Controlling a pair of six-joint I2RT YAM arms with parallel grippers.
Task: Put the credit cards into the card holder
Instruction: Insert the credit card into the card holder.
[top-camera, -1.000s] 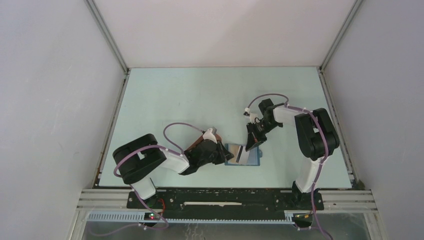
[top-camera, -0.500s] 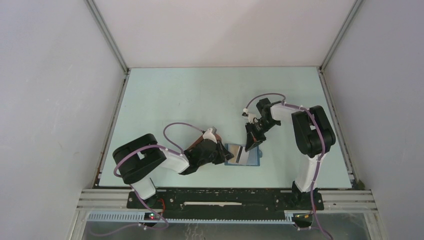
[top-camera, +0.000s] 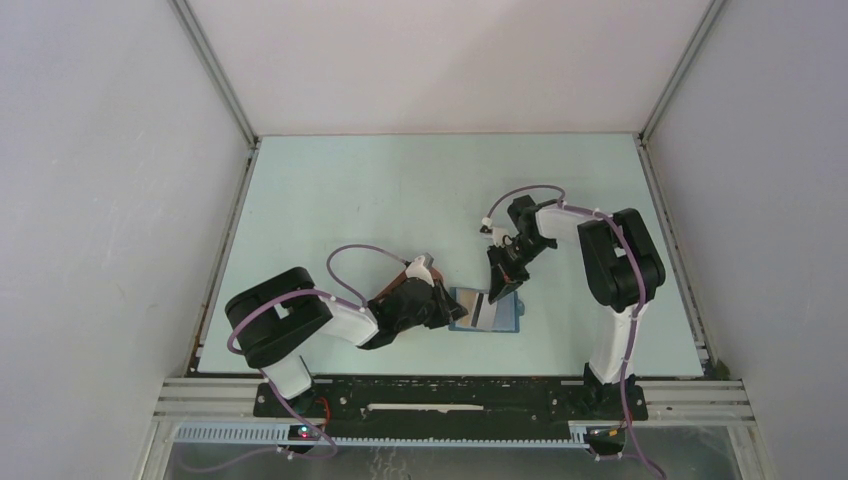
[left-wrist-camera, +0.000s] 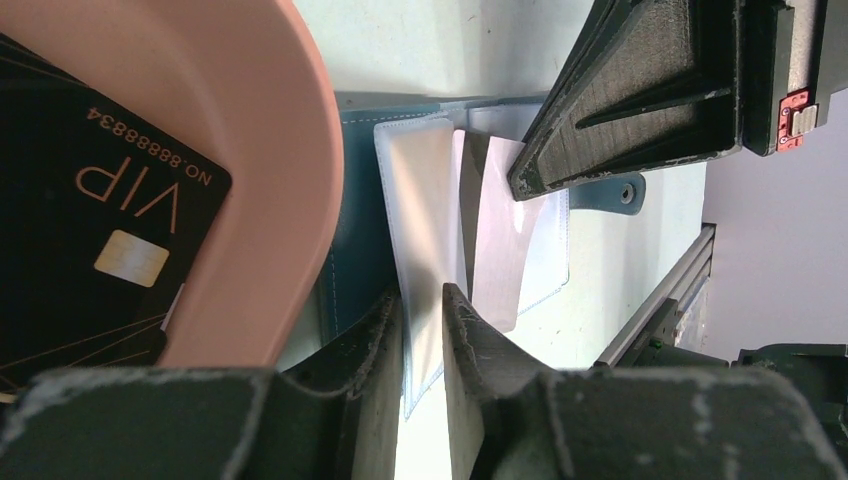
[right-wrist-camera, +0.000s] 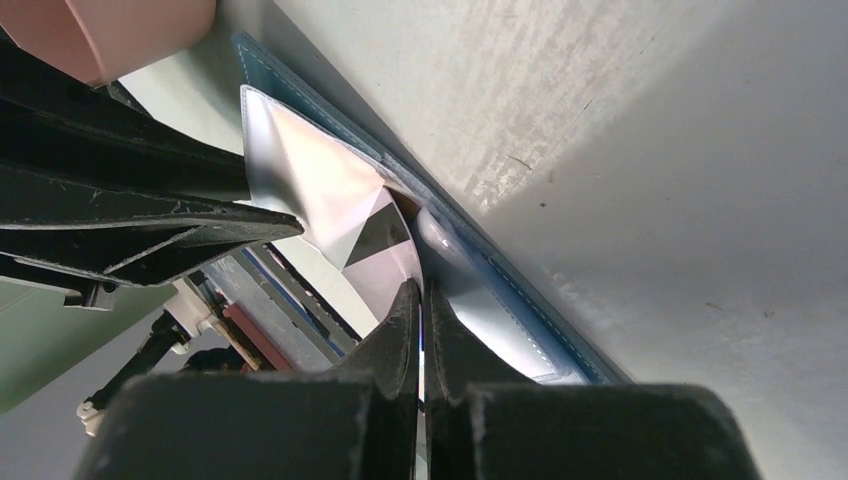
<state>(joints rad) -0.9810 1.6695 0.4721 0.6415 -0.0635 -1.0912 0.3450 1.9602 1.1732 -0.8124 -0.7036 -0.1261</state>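
The blue card holder (top-camera: 503, 318) lies open near the table's front edge. My left gripper (left-wrist-camera: 422, 300) is part open around one of its clear pocket flaps (left-wrist-camera: 420, 190), lifting it. My right gripper (right-wrist-camera: 421, 290) is shut on a credit card (right-wrist-camera: 385, 262), pale with a dark stripe. That card's far edge is pushed into the card holder (right-wrist-camera: 500, 315) at the pocket mouth. In the left wrist view the same credit card (left-wrist-camera: 500, 250) stands tilted among the pockets under the right fingers (left-wrist-camera: 640, 90). A black VIP credit card (left-wrist-camera: 90, 230) lies in the pink tray.
The pink tray (left-wrist-camera: 270, 180) sits just left of the card holder (left-wrist-camera: 355, 220), touching or overlapping its edge, largely under my left gripper (top-camera: 445, 308) in the top view. The metal rail of the table's front edge (left-wrist-camera: 660, 300) runs close by.
The right arm's wrist and elbow have shifted slightly left while its gripper stays at the card holder with the card. The left arm has not moved.
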